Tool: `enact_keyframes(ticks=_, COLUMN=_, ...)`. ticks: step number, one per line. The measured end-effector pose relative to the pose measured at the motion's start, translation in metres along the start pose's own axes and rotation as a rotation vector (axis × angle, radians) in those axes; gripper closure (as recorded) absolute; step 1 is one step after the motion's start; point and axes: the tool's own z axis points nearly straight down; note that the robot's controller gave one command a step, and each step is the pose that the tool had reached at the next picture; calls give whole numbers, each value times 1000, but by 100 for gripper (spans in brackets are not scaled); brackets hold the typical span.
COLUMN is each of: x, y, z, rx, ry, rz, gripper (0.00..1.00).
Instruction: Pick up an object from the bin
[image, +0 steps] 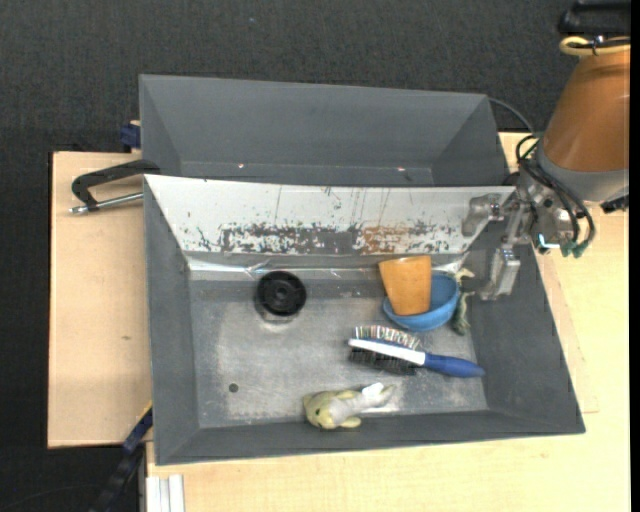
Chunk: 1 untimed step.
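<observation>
My gripper (500, 278) hangs over the right side of the bin, near the right wall and above the floor. Just to its left stands an orange cup (406, 284), leaning on a blue bowl (436, 310). A small greenish thing (462, 316) lies below the gripper, against the bowl's right edge. In front of the bowl lies a brush (410, 353) with white bristles and a blue handle pointing right. Nothing shows between the gripper and these things.
A black round disc (280, 293) lies at the back left of the bin floor. A pale yellow plush toy (342, 405) rests by the front wall. The arm with its orange cover comes in from the upper right.
</observation>
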Motion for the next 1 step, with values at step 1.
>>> enact_keyframes(ticks=1, x=25, y=24, z=136, rx=-2, ry=-2, rz=-10, gripper=0)
